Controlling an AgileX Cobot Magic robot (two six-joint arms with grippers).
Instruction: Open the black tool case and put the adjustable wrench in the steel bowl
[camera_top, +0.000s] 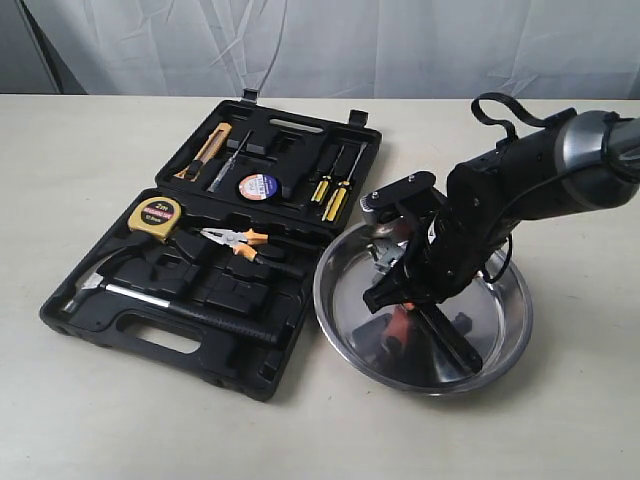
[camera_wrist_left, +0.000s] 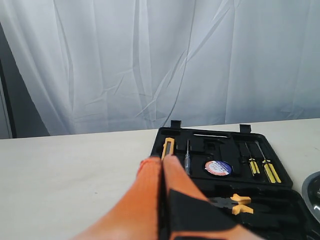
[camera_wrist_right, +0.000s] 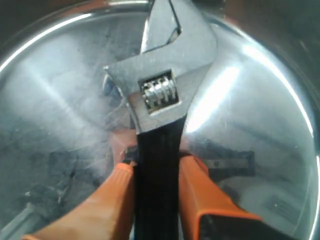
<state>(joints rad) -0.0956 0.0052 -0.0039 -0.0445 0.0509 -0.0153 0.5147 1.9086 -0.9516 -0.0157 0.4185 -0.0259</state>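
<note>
The black tool case (camera_top: 235, 345) lies open on the table, lid folded back. Beside it sits the steel bowl (camera_top: 505, 300). My right gripper (camera_wrist_right: 156, 162) reaches down inside the bowl (camera_wrist_right: 265, 105), shut on the black shaft of the adjustable wrench (camera_wrist_right: 160, 90). The wrench's silver head points away from the fingers, close over the bowl's floor; whether it touches is unclear. In the exterior view the orange right gripper (camera_top: 400, 320) hangs low in the bowl. My left gripper (camera_wrist_left: 162, 161) is shut on nothing, raised over the table facing the case (camera_wrist_left: 210, 134), and hidden from the exterior view.
In the case lie a yellow tape measure (camera_top: 155, 215), orange-handled pliers (camera_top: 240, 240), a hammer (camera_top: 165, 300), yellow screwdrivers (camera_top: 330, 190), a tape roll (camera_top: 258, 186) and a utility knife (camera_top: 205, 150). A white curtain (camera_wrist_left: 160, 60) hangs behind the table.
</note>
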